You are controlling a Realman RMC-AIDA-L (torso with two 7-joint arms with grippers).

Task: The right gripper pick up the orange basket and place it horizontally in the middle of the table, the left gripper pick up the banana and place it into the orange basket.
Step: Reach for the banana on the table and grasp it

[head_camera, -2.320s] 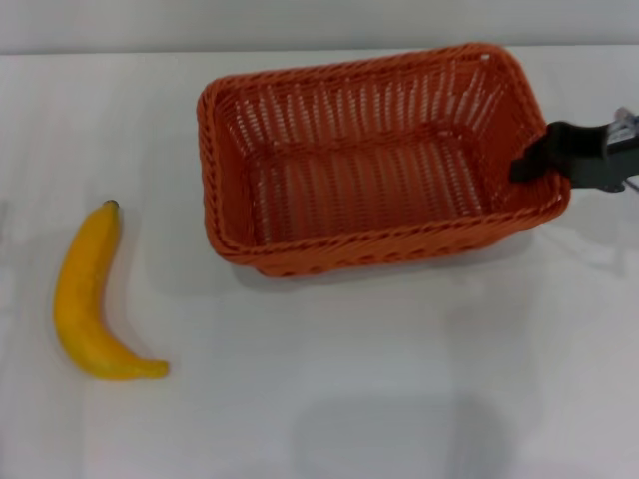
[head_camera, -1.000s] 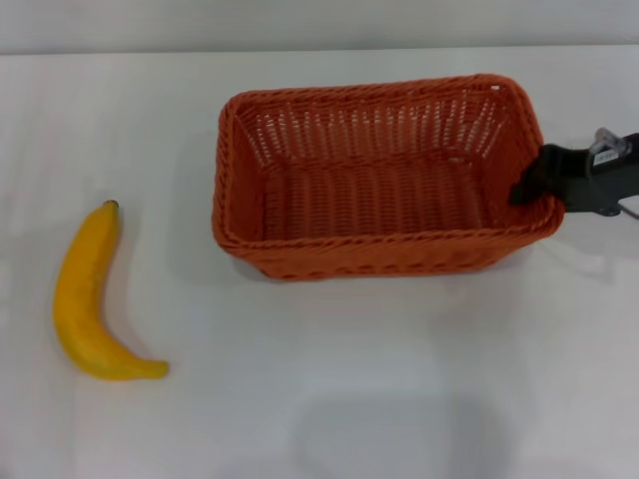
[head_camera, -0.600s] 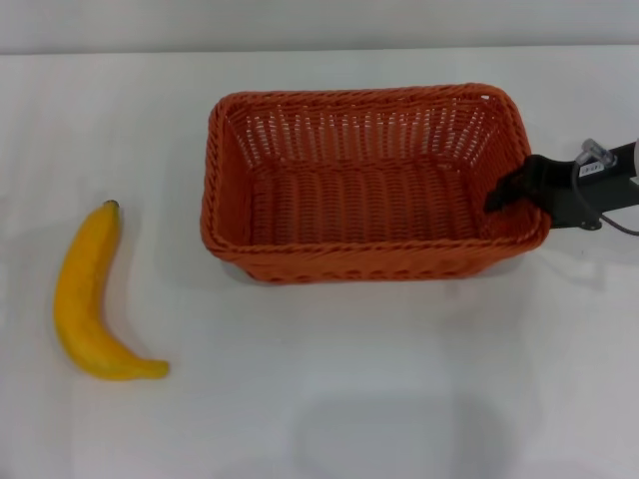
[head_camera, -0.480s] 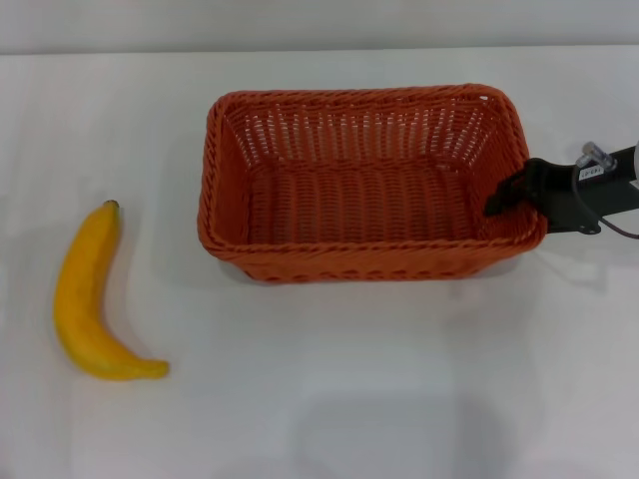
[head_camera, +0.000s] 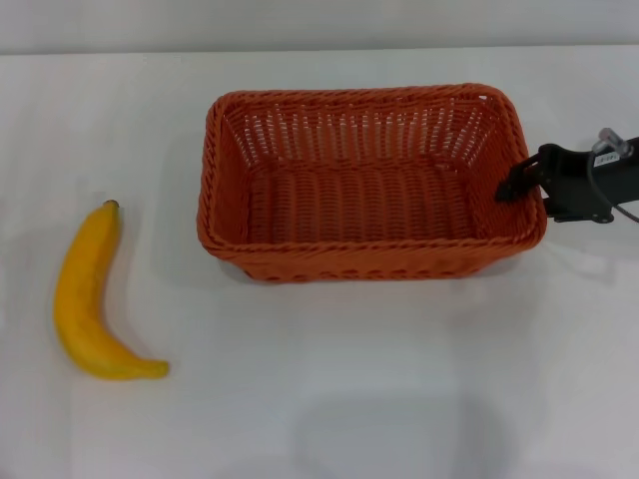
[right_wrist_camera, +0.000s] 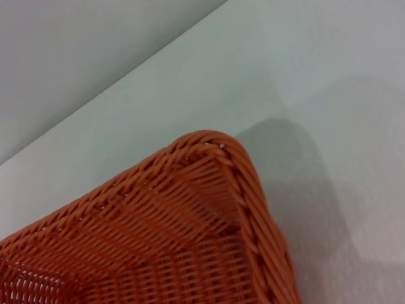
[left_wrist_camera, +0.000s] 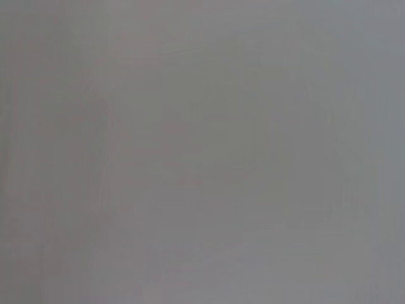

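The orange basket [head_camera: 369,261] rests flat on the white table [head_camera: 349,389], long side across, slightly right of centre; one of its corners [right_wrist_camera: 209,190] fills the right wrist view. My right gripper [head_camera: 513,185] is at the basket's right rim, open, with a fingertip still over the rim edge. The yellow banana [head_camera: 85,299] lies on the table far to the left, well apart from the basket. My left gripper is out of view, and the left wrist view shows only plain grey.
The table's far edge [head_camera: 319,50] meets a grey wall behind the basket. Bare white tabletop lies between the banana and the basket and along the front.
The basket came down from a tilt, shifted slightly left and settled flat. In the last half second it stayed still while my right gripper drew back to the right from inside the rim.
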